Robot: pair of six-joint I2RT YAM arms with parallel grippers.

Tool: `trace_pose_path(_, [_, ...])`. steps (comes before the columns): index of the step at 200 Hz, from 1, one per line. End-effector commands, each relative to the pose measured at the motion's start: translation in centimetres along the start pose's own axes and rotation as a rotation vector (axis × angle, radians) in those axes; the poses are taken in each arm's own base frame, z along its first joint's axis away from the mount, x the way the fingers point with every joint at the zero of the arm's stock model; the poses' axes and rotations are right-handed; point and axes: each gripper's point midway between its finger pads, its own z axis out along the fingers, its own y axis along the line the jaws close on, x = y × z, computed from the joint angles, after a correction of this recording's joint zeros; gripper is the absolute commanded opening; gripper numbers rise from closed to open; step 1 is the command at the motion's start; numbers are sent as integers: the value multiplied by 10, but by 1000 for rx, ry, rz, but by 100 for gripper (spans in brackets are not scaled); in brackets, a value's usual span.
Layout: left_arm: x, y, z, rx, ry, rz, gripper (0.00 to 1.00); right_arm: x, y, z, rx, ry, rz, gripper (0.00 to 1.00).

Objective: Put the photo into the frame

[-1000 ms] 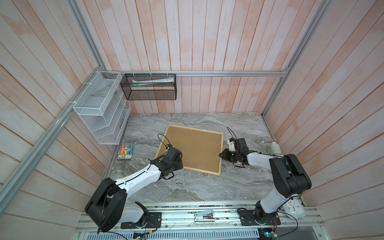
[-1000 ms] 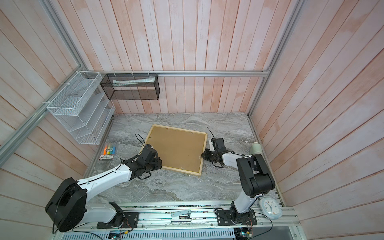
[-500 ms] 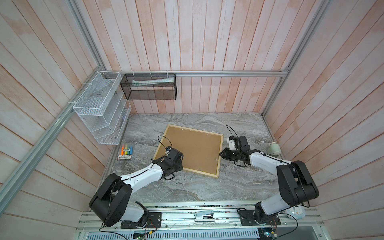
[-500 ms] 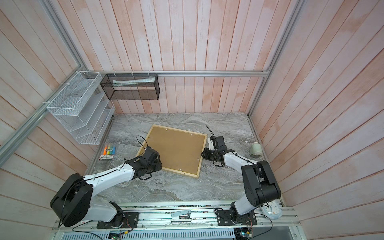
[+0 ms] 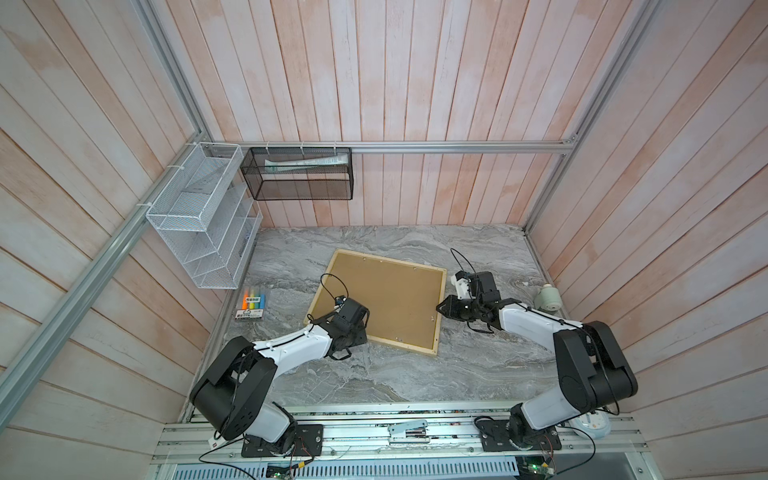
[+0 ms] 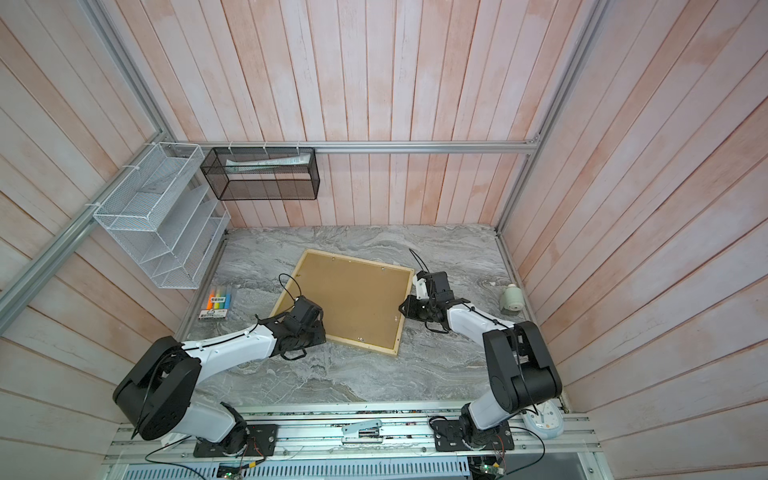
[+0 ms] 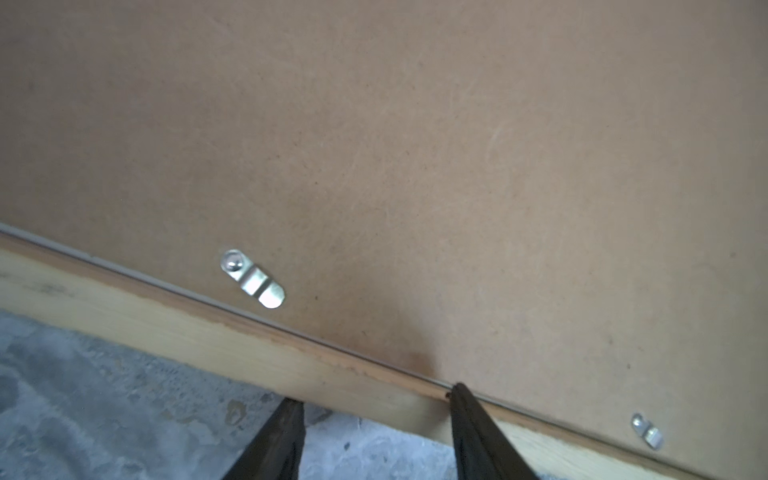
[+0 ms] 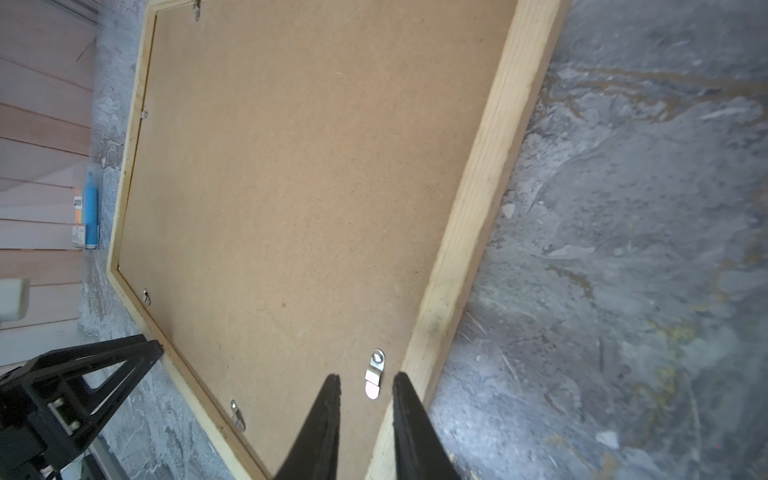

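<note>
The frame [image 5: 390, 261] [image 6: 357, 260] lies face down on the marble table, with a brown backing board [image 5: 386, 299] filling it. The photo is hidden. My left gripper [image 5: 360, 330] [image 7: 374, 395] is at the frame's near left side. Its jaws straddle the pale wood strip [image 7: 166, 316], one tip on the outer edge and one in the groove by the board. My right gripper [image 5: 439, 308] [image 8: 366, 376] is at the frame's right side. Its jaws stand slightly apart over a small metal clip [image 8: 376, 368] and hold nothing.
A pack of highlighters [image 5: 251, 303] lies left of the frame. A pale green round object [image 5: 547, 297] stands by the right wall. A white mesh rack [image 5: 199, 216] and a black mesh basket [image 5: 299, 174] hang on the walls. More metal clips [image 7: 253, 278] dot the board's rim.
The frame has slid and turned a little toward the near left, and my left gripper has come down lower. My right gripper has stayed at the frame's right edge.
</note>
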Motion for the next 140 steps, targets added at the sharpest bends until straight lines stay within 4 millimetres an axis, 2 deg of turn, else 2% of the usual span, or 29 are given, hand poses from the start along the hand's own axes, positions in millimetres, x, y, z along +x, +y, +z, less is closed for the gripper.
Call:
trace_pose_path(1, [-6,-8,5,11,-7,24,56,0,7,-2,-40,-1,-29,25])
trace_pose_path(32, [-10,-11,12,4,-5,44,55,2,7,-1,-44,5,-31,25])
trace_pose_path(110, [-24,-2,41,-44,39,122,48,13,12,3,-79,37,-52,25])
trace_pose_path(140, [-27,0,49,-60,55,141,46,20,26,7,-133,65,-96,25])
